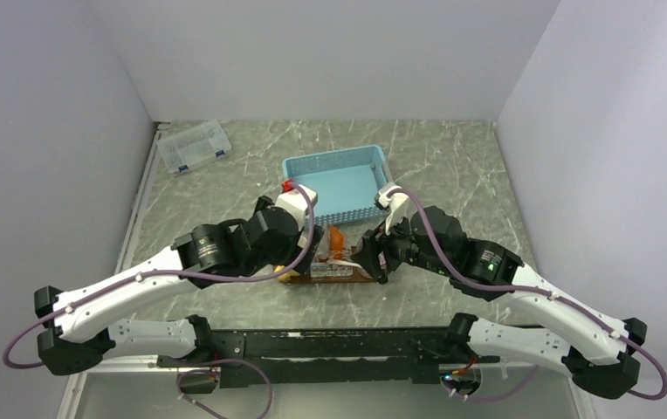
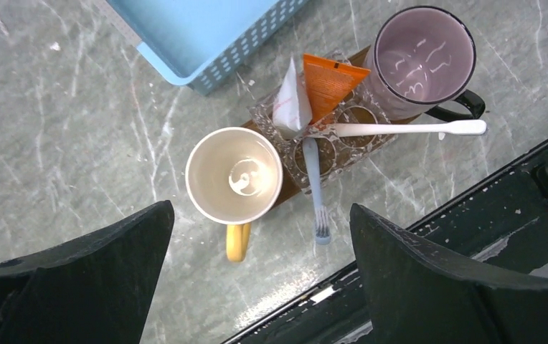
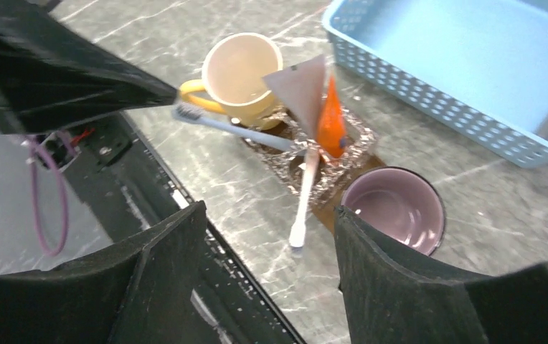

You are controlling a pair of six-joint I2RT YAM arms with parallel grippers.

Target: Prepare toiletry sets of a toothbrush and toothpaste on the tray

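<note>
The dark brown tray [image 2: 286,192] carries a cream mug with a yellow handle [image 2: 234,174], a purple mug [image 2: 423,61] and a clear holder [image 2: 348,140]. An orange toothpaste tube [image 2: 331,81] and a white tube [image 2: 290,104] stand in the holder. A white toothbrush [image 2: 407,129] and a light-blue toothbrush [image 2: 314,188] lie across the holder, heads over the table. My left gripper [image 2: 260,208] hangs open above the cream mug, empty. My right gripper [image 3: 270,209] is open above the white toothbrush [image 3: 305,193] beside the purple mug [image 3: 393,208], holding nothing.
A light-blue mesh basket [image 1: 334,183] sits just behind the tray [image 1: 330,278]. A clear lidded box [image 1: 193,146] lies at the back left. The black rail [image 1: 312,349] at the arms' bases runs close along the tray's near side. Both grippers crowd the tray.
</note>
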